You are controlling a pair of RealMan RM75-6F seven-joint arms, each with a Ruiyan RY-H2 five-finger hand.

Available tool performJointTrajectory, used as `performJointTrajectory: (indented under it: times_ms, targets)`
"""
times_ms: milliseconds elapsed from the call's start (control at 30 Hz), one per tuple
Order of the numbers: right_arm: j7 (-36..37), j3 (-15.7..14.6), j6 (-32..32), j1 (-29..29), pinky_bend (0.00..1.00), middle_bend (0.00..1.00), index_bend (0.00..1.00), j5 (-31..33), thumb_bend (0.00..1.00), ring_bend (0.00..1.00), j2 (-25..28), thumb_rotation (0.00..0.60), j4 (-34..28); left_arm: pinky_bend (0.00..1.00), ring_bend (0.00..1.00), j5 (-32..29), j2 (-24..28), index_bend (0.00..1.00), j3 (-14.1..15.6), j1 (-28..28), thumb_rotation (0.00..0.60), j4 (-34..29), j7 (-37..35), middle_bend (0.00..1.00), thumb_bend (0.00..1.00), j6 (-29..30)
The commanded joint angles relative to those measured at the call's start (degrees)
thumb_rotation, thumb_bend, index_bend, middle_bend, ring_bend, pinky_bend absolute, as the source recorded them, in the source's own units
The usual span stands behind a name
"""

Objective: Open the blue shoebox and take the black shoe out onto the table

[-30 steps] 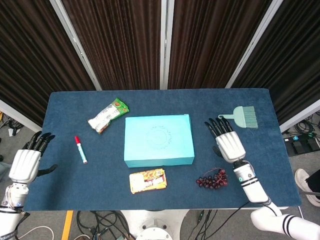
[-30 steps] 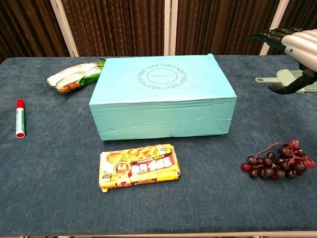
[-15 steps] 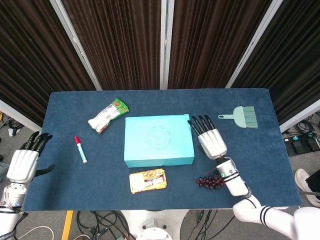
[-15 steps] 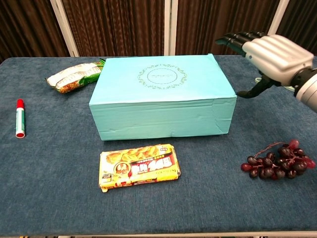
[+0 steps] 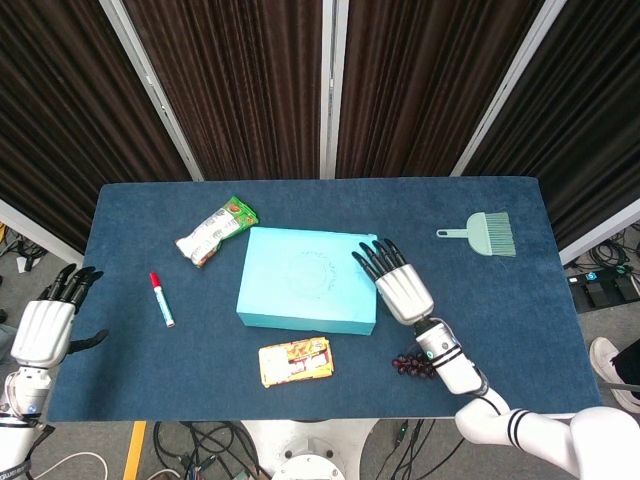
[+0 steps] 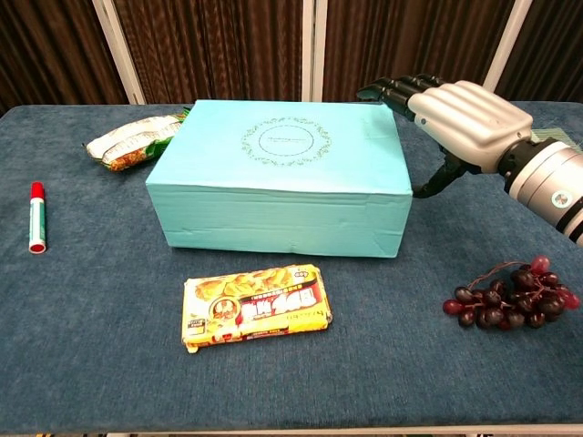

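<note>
Dark curtains backed a blue-covered surface (image 5: 120,380), with the blue shoebox (image 5: 308,292) near its centre, lid closed and the box lying slightly askew. No shoe was visible on the surface. The right hand (image 5: 398,285) lay against the shoebox's right end, fingers (image 6: 387,89) extended over the lid's far right corner and thumb down beside the end wall; whether it gripped the lid could not be determined. The left hand (image 5: 46,328) hovered well left of the shoebox, off the surface's edge, fingers apart and holding nothing. A red marker (image 5: 162,299) and a snack bag (image 5: 216,230) lay left of the shoebox, a yellow packet (image 5: 295,361) in front of it, grapes (image 6: 512,296) at its front right, a green brush (image 5: 482,233) far right.
</note>
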Motion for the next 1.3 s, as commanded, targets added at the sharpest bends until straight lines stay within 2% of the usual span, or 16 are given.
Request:
performJointTrajectory:
  times_ms: [33, 333, 633, 867, 1167, 1300]
  targets:
    - [0.82, -0.73, 0.17, -0.08, 0.0, 0.03, 0.0, -0.68, 0.01, 0.0, 0.61, 0.6, -1.13, 0.32, 0.06, 0.06, 0.03, 0.15, 0.01, -0.02, 0.6, -0.04, -0.01, 0.13, 0.11, 0.0]
    - [2.41, -1.87, 1.72, -0.77, 0.0, 0.03, 0.0, -2.08, 0.0, 0.0, 2.56, 0.6, -4.86, 0.32, 0.06, 0.26, 0.01, 0.15, 0.13, -0.11, 0.6, -0.26, -0.06, 0.13, 0.11, -0.18]
    - [-1.58, -1.23, 4.01, -1.58, 0.0, 0.04, 0.0, -2.39, 0.01, 0.0, 5.44, 0.6, -4.6, 0.32, 0.06, 0.3, -0.1, 0.15, 0.19, -0.16, 0.6, -0.07, -0.26, 0.13, 0.11, -0.32]
    - [-3.81, -1.61, 0.31, 0.8, 0.0, 0.04, 0.0, -2.9, 0.08, 0.0, 5.94, 0.6, 2.47, 0.32, 0.06, 0.47, -0.59, 0.15, 0.46, -0.41, 0.6, 0.16, -0.01, 0.13, 0.11, -0.91]
    - [2.9, -1.66, -4.73, 6.25, 0.0, 0.06, 0.0, -3.89, 0.1, 0.0, -0.26, 0.6, 14.66, 0.32, 0.06, 0.29, -0.6, 0.15, 0.3, -0.78, 0.6, -0.22, 0.26, 0.13, 0.11, -1.39]
    - [5.48, -2.15, -4.19, 7.32, 0.0, 0.06, 0.0, -4.74, 0.1, 0.0, -2.7, 0.6, 18.68, 0.32, 0.06, 0.25, -0.85, 0.15, 0.28, -0.86, 0.6, 0.35, 0.08, 0.13, 0.11, -1.49]
